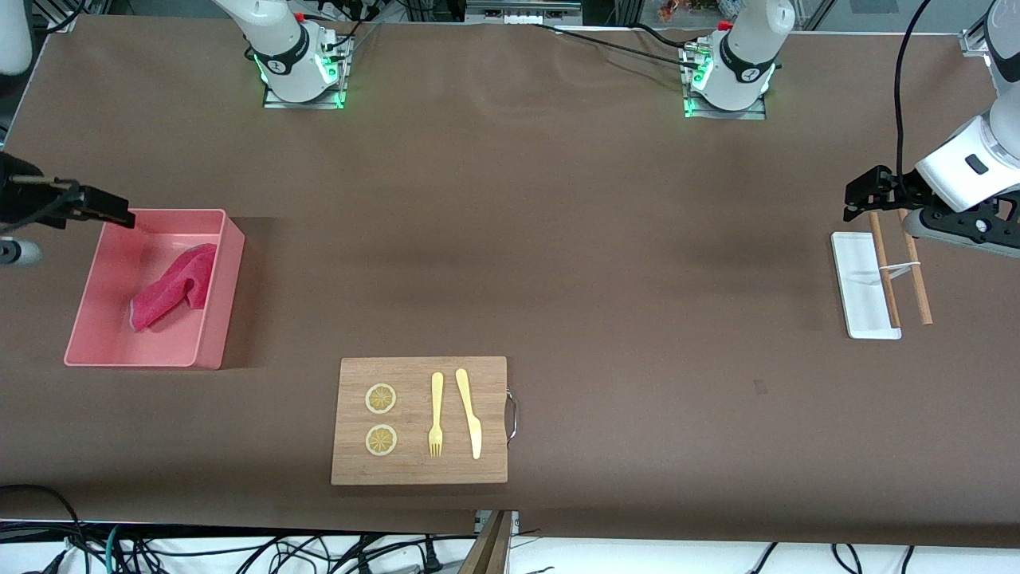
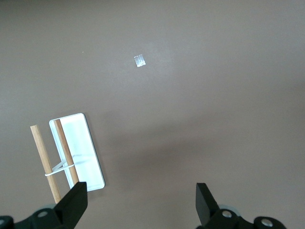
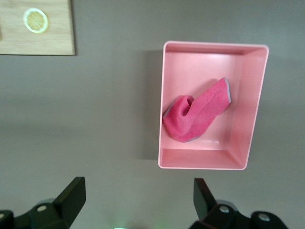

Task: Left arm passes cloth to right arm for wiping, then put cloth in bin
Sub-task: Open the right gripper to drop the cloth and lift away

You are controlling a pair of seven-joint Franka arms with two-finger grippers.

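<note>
Looks basically done: the cloth (image 1: 175,287) is lying crumpled inside the bin (image 1: 213,351), right gripper (image 1: 119,217) hanging over the bin's rim, fingers released and empty; left gripper (image 1: 857,199) waiting released above the white tray (image 1: 854,263)

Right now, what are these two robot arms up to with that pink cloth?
Nothing is being handled at this moment. The cloth lies crumpled inside the bin at the right arm's end of the table. The right gripper hangs open and empty at the bin's edge. The left gripper waits, open, over a white tray with wooden sticks. A cutting board sits untouched, nearer the front camera.
</note>
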